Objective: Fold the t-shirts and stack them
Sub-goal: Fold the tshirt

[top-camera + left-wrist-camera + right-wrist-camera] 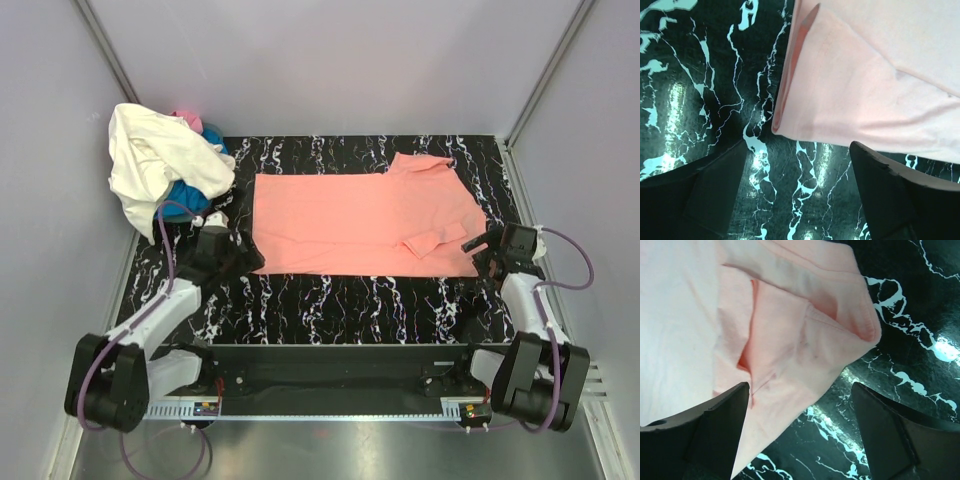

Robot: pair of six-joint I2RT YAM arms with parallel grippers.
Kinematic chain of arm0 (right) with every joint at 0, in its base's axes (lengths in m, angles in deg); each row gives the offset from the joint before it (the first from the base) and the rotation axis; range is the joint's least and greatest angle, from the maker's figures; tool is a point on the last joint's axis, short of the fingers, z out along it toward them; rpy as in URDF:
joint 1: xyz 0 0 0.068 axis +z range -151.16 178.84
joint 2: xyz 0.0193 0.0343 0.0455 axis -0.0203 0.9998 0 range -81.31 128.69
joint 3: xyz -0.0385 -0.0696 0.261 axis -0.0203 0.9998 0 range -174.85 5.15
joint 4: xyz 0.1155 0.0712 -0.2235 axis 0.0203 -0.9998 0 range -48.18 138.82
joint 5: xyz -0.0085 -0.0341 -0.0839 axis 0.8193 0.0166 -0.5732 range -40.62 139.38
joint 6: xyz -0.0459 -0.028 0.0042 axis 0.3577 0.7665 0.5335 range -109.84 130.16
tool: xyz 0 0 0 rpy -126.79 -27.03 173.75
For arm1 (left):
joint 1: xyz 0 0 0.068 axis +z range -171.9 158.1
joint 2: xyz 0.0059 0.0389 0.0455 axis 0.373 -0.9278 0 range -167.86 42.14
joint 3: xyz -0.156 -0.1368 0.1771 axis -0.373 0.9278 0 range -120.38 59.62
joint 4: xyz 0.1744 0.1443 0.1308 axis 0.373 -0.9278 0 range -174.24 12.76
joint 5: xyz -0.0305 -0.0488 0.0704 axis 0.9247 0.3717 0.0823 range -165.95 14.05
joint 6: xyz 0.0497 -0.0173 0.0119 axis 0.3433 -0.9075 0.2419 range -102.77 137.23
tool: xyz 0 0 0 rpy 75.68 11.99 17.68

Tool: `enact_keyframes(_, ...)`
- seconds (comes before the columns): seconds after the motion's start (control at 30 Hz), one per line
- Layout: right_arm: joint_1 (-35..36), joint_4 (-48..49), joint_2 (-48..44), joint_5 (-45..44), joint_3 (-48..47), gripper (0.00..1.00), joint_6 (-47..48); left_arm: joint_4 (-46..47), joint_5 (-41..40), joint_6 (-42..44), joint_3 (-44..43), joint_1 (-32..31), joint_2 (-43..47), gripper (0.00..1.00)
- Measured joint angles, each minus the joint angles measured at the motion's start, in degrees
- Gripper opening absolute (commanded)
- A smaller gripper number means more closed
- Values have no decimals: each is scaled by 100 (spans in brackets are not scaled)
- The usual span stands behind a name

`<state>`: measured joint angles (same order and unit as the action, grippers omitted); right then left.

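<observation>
A salmon-pink t-shirt lies spread flat on the black marbled mat, with one sleeve folded in near its right edge. My left gripper is open and empty at the shirt's near left corner, just off the cloth. My right gripper is open and empty at the shirt's near right corner, with its left finger over the cloth edge. A pile of a cream-white shirt, a blue shirt and a bit of hot pink sits at the back left.
The black marbled mat covers the table between grey walls. A black bar runs along the near edge between the arm bases.
</observation>
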<state>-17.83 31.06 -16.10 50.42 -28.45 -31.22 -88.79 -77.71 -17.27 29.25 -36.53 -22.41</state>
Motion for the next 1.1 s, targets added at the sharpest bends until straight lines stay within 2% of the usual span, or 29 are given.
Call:
enact_keyframes(0.13,-11,15,-442,450,-4,90,48,-39,-249,31,214,-214,789,92)
enact_keyframes(0.27,-11,385,-365,1178,-2,90,48,26,-481,149,566,-262,1307,92)
enact_keyframes(0.67,138,1530,1683,2065,-422,87,20,72,-629,341,610,-365,1217,92)
enact_keyframes(1.1,498,2057,2804,2120,-1099,85,-164,92,-686,415,610,-496,1126,92)
